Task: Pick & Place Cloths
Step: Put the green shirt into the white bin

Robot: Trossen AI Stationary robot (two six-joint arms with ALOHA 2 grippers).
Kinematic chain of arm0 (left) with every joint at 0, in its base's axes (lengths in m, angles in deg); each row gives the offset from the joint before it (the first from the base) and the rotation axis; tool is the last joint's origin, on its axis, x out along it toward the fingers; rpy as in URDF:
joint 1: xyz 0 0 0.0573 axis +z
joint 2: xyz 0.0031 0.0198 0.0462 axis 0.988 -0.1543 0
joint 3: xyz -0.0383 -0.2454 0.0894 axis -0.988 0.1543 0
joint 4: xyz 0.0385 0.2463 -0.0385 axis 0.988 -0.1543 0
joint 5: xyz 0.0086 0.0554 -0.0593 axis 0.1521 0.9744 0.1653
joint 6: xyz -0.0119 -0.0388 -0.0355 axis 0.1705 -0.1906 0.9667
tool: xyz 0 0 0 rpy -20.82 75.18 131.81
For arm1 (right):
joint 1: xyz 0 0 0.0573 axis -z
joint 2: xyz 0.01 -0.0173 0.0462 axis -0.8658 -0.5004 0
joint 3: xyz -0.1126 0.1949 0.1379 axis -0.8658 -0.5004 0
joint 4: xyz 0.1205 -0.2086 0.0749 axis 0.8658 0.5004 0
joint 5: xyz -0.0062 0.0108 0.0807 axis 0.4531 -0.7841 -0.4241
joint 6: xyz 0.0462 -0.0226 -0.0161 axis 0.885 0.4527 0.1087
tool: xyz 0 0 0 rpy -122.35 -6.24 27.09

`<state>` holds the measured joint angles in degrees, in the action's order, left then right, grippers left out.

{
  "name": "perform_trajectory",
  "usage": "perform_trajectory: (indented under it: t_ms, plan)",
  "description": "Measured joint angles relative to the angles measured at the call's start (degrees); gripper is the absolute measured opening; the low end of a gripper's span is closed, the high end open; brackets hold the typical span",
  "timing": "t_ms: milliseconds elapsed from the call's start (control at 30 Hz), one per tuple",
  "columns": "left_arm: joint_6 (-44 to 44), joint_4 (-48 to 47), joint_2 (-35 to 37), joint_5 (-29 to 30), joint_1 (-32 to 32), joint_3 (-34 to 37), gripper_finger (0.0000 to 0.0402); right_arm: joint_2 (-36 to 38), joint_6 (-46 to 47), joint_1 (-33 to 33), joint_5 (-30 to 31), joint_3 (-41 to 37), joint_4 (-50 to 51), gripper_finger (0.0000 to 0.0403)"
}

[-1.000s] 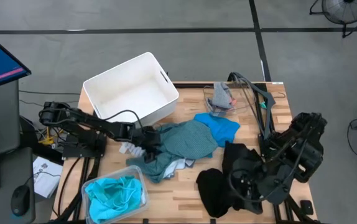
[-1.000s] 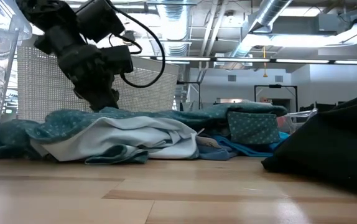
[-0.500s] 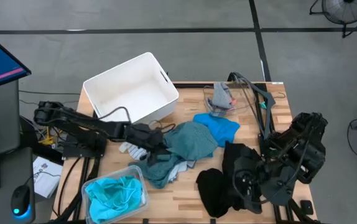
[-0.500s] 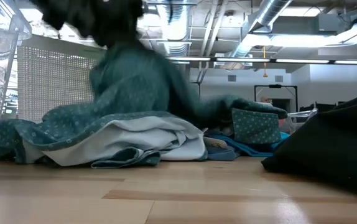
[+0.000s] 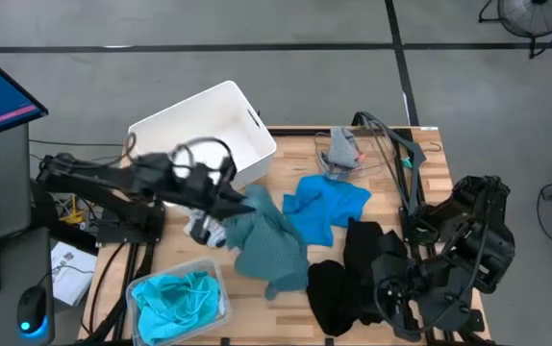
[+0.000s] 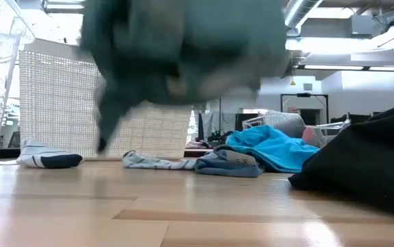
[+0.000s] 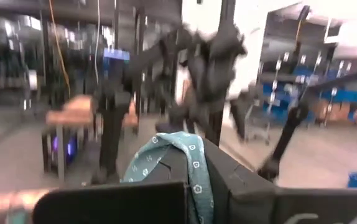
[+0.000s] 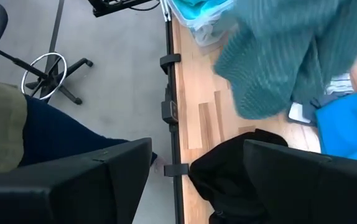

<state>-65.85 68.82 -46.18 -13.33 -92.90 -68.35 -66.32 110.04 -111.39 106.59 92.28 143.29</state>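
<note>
My left gripper (image 5: 230, 192) is shut on the teal-grey patterned shirt (image 5: 268, 242), beside the white bin (image 5: 199, 135). In the low view the shirt (image 6: 183, 62) hangs above the table. A blue shirt (image 5: 329, 205) lies spread at the table's middle. Black clothes (image 5: 348, 279) are heaped near the near right edge. Small socks (image 5: 206, 231) rest flat under my left arm. My right gripper (image 8: 194, 180) is open above the black clothes (image 8: 228, 168), touching nothing. My left gripper pinches a fold of the teal-grey shirt (image 7: 188, 163) between its two fingers (image 7: 244, 180). The cloth sticks up between them in the wrist view. The shirt hangs below the gripper, slack, and in the low view its lowest tip (image 6: 102, 143) is clear of the table.
A clear tub (image 5: 175, 298) holding a turquoise garment stands at the near left corner. Another clear tub (image 5: 348, 152) with small grey and orange pieces sits at the far right. Bare wood (image 5: 286, 298) shows near the near edge. A person's leg (image 8: 48, 146) shows beside the table.
My left gripper has risen and drawn back toward the table's left, toward the white bin, and has shut. The teal-grey shirt has come up off the pile and now hangs clear. The blue shirt and the socks that it partly covered now lie bare.
</note>
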Motion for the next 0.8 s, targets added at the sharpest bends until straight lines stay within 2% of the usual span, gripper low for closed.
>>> perform_trajectory:
  t_ms: [133,267,467,533,667,800]
  plan:
    - [-5.6,-0.1,0.0,0.6,0.7,-5.8,0.0001,0.0,0.1,0.0,0.6,0.0,0.0,0.0249]
    - [-13.6,0.0,0.0,4.8,2.3,-9.9,0.0001,0.0,0.1,0.0,2.8,0.0,0.0,0.0249]
    - [-30.4,-0.1,-0.1,16.7,5.8,-14.5,0.0002,0.0,-1.0,0.3,5.0,0.0,-0.1,0.0249]
    - [-38.3,-0.2,-0.1,21.0,7.3,-16.0,0.0001,0.0,-2.5,0.8,5.0,0.0,-0.1,0.0249]
    - [-51.5,-0.1,0.0,27.5,12.2,-19.1,0.0003,0.0,-2.9,2.5,5.1,0.0,-0.1,0.0249]
    - [-56.6,-0.1,0.1,29.6,19.2,-20.4,0.0003,0.0,-2.9,3.8,5.1,0.0,0.0,0.0249]
